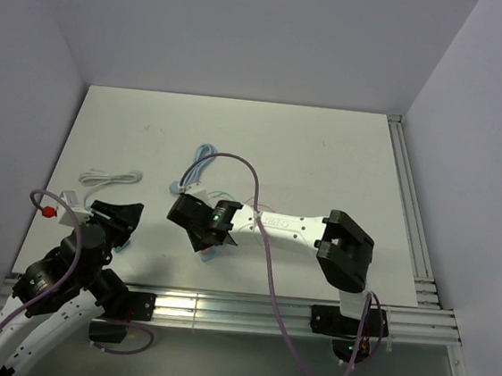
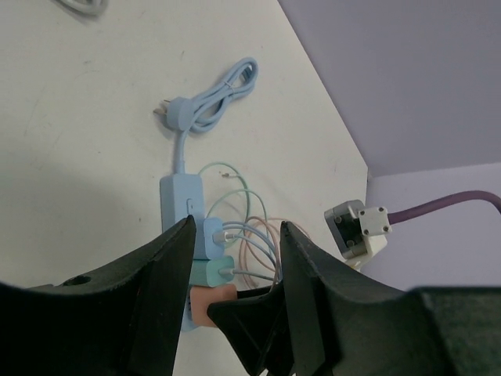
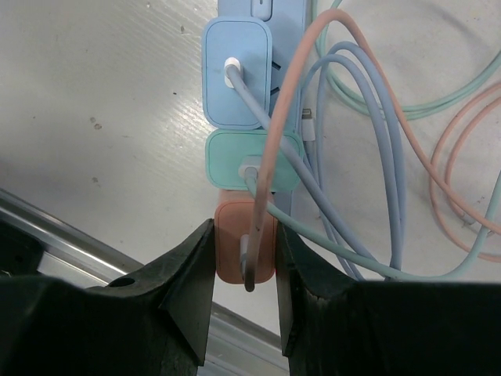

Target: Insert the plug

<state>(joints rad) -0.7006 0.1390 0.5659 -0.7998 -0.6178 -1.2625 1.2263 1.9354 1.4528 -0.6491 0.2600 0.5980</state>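
A light blue power strip (image 3: pixel 270 8) lies on the white table and carries a blue plug (image 3: pixel 236 74), a green plug (image 3: pixel 252 157) and an orange plug (image 3: pixel 244 247) in a row. My right gripper (image 3: pixel 245 235) is shut on the orange plug, one finger on each side, at the strip's near end. In the top view that end of the strip shows just below the right gripper. My left gripper (image 2: pixel 236 227) is open and empty. It hangs to the left of the strip (image 2: pixel 177 196), above the table. In the top view the left gripper (image 1: pixel 122 221) is well apart from the right one.
Blue, green and pink cables (image 3: pixel 407 157) loop to the right of the plugs. The strip's own blue cord (image 1: pixel 205 156) is coiled behind it. A white cable (image 1: pixel 108 176) lies at the left. An aluminium rail (image 1: pixel 248 304) runs along the near edge, another along the right edge (image 1: pixel 406 204).
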